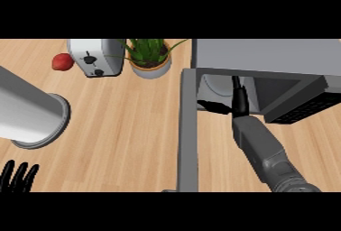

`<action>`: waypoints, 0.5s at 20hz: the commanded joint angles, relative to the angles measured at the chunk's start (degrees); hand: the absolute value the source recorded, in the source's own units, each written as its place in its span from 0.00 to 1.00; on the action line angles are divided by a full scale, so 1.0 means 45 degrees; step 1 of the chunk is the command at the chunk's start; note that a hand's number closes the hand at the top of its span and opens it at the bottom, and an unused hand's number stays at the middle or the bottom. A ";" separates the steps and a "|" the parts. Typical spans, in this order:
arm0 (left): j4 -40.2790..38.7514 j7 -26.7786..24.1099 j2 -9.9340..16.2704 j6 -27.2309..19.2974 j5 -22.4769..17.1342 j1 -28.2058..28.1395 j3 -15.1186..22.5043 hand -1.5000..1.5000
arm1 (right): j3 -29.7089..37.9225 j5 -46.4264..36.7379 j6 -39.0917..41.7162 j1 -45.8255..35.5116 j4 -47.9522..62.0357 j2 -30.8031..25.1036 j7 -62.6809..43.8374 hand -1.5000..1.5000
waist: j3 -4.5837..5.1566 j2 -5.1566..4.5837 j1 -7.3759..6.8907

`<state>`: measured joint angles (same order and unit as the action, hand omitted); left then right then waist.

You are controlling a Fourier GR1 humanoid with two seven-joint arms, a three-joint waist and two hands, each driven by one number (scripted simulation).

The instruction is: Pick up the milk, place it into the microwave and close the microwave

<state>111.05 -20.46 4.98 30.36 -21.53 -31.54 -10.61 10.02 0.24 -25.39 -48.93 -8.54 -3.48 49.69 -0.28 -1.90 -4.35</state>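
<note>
The microwave [266, 53] stands at the upper right with its door [188, 135] swung open toward me, seen edge on. A pale round shape, the turntable [214, 86], is inside the cavity at its left side. My right hand [238, 97] reaches into the cavity over the turntable. Its fingers look straight and point inward, with the thumb spread low to the left. The milk I cannot make out. My left hand [16, 177] rests open at the lower left edge, fingers up.
A large grey cylinder [30, 115] lies at the left. At the back stand a toaster [96, 56], a red fruit [62, 62] and a potted plant [149, 58]. The microwave's dark control panel [303, 108] faces me at the right.
</note>
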 commanded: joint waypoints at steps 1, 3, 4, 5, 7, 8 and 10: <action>-0.0127 -0.0302 -0.0211 0.0199 0.0435 -0.0502 0.0119 0.00 | 0.0335 0.0295 0.0492 0.0785 0.0037 0.0569 0.1241 0.00 | 0.0021 0.0143 0.0182; 0.0991 0.0411 -0.0089 0.0109 -0.0465 -0.1191 -0.0149 0.00 | 0.0481 0.0424 0.0918 0.1099 -0.0062 0.0372 0.1576 0.00 | 0.0019 0.0214 0.0293; 0.0090 0.0143 -0.0327 -0.0056 0.0404 -0.0321 0.0233 0.00 | 0.0423 0.0334 0.1203 0.1216 -0.0009 0.0181 0.1766 0.00 | 0.0027 0.0197 0.0398; 0.0372 0.0336 -0.0221 -0.0019 0.0046 -0.0591 0.0048 0.00 | 0.0490 0.0410 0.1918 0.1594 -0.0032 -0.0164 0.2032 0.00 | 0.0024 0.0210 0.0421; 0.0780 0.0851 -0.0204 -0.0147 -0.0179 -0.0678 0.0015 0.00 | 0.0391 0.0376 0.1997 0.1967 -0.0332 0.0251 0.2349 0.00 | 0.0039 0.0316 0.0632; 0.1034 0.1080 -0.0418 -0.0383 0.0060 -0.0499 0.0367 0.00 | 0.0431 0.0401 0.2011 0.2182 -0.0363 0.0406 0.2763 0.00 | 0.0035 0.0301 0.0625; 0.0978 -0.0267 -0.0728 0.0349 0.0939 -0.1801 0.0345 0.00 | 0.0430 0.0482 0.2631 0.2212 -0.0490 0.0411 0.2478 0.00 | 0.0044 0.0361 0.0595</action>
<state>113.50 -19.08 3.31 30.45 -20.15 -34.98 -9.72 11.68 1.84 -17.30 -40.94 -9.86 -2.60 57.68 -0.13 -0.70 -2.05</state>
